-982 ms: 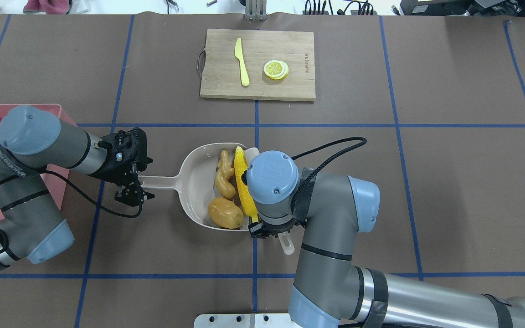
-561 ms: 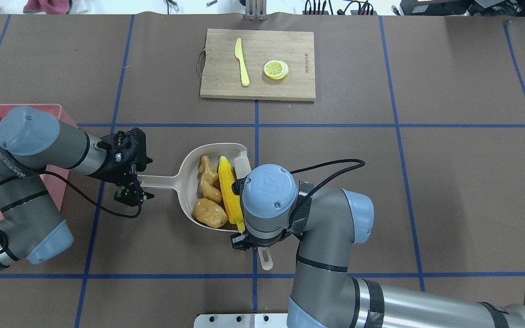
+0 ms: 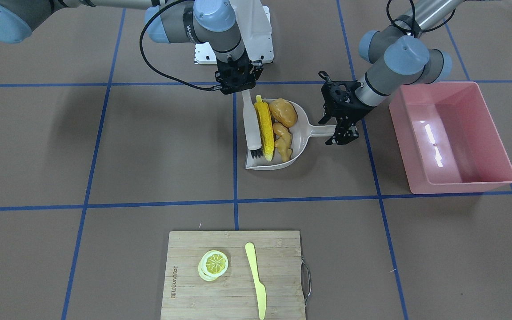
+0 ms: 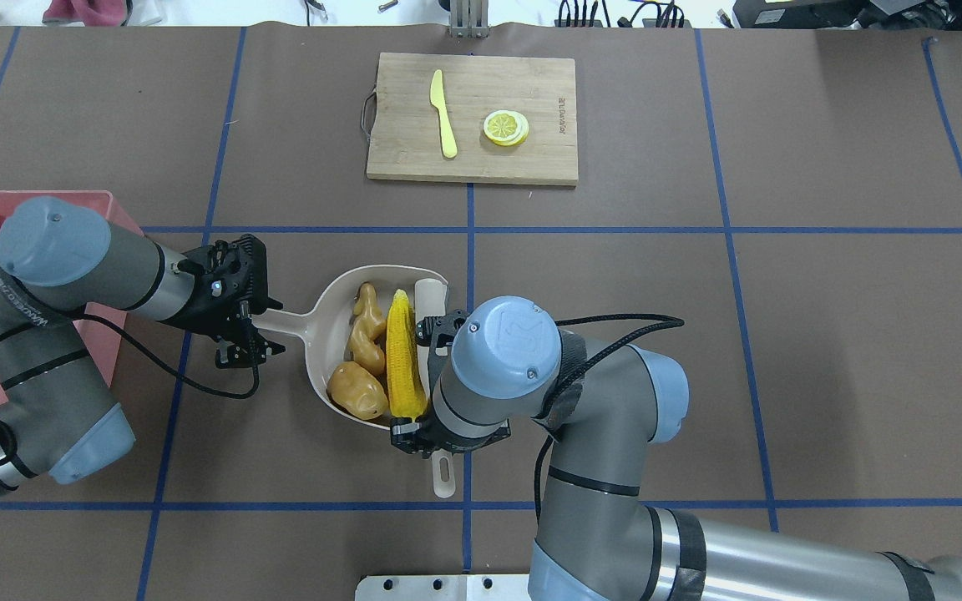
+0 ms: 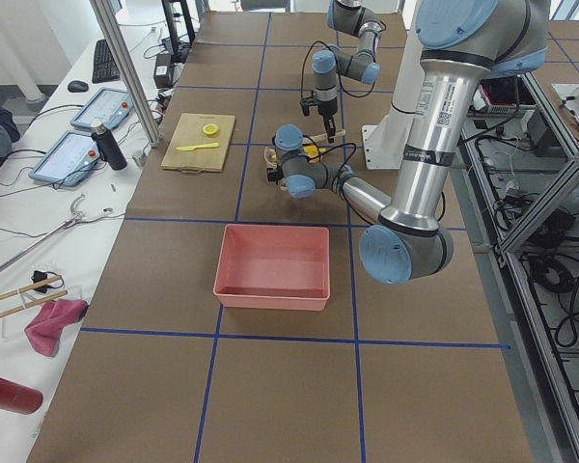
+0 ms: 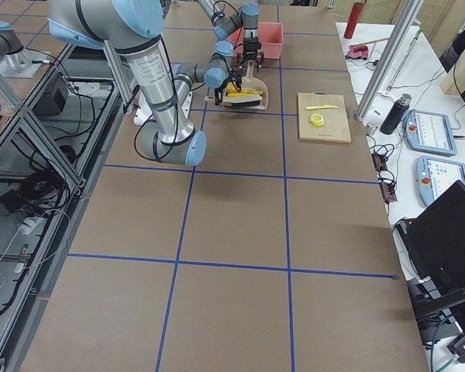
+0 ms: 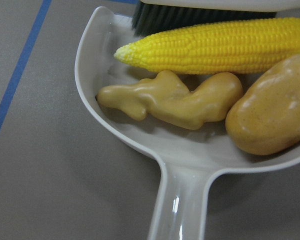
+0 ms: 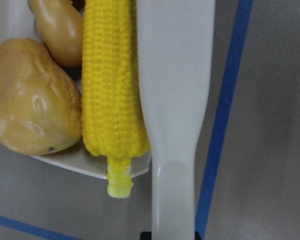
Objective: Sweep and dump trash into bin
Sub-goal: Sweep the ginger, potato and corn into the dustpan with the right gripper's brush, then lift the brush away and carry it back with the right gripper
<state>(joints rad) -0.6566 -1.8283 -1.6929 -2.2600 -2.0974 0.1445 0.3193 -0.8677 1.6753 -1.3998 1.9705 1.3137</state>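
Note:
The corn cob (image 4: 404,355), ginger root (image 4: 367,330) and potato (image 4: 356,391) lie side by side in the beige dustpan (image 4: 326,305) at the table's near middle. My left gripper (image 4: 249,334) is closing on the dustpan's handle (image 7: 177,210). My right gripper (image 4: 439,441) is shut on the handle of a beige brush (image 3: 252,129), which lies along the corn (image 8: 112,95) at the pan's open edge. The pink bin (image 3: 451,138) stands upright on the robot's left, behind my left arm, with nothing visible inside it.
A wooden cutting board (image 4: 397,159) at the far middle carries a yellow knife (image 4: 443,113) and a lemon slice (image 4: 505,128). Blue tape lines cross the brown table cover.
My right gripper has swept the brush toward the robot's left, pushing the corn, ginger and potato deeper into the dustpan. The pan has slid and turned a little the same way.

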